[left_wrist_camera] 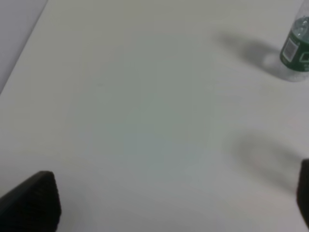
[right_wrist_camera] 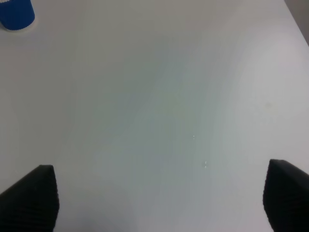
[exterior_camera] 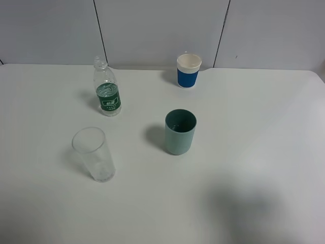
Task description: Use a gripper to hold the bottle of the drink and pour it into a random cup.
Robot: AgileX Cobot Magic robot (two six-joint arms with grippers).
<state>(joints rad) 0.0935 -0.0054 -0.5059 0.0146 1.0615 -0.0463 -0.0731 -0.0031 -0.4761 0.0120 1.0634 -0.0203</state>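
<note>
The bottle (exterior_camera: 107, 94) stands uncapped at the upper left, well apart from the cup (exterior_camera: 180, 131) at centre, leaving room for a side approach, while both grippers (left_wrist_camera: 164, 203) (right_wrist_camera: 161, 198) hang spread wide, holding nothing.

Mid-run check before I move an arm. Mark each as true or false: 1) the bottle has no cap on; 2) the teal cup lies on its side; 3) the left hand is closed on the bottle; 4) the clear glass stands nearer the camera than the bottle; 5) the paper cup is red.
1) True. The bottle stands upright with its neck open.
2) False. The teal cup stands upright, mouth up.
3) False. The left hand is open over bare table, apart from the bottle.
4) True. The clear glass stands in front of the bottle in the high view.
5) False. The paper cup is blue and white.
</note>
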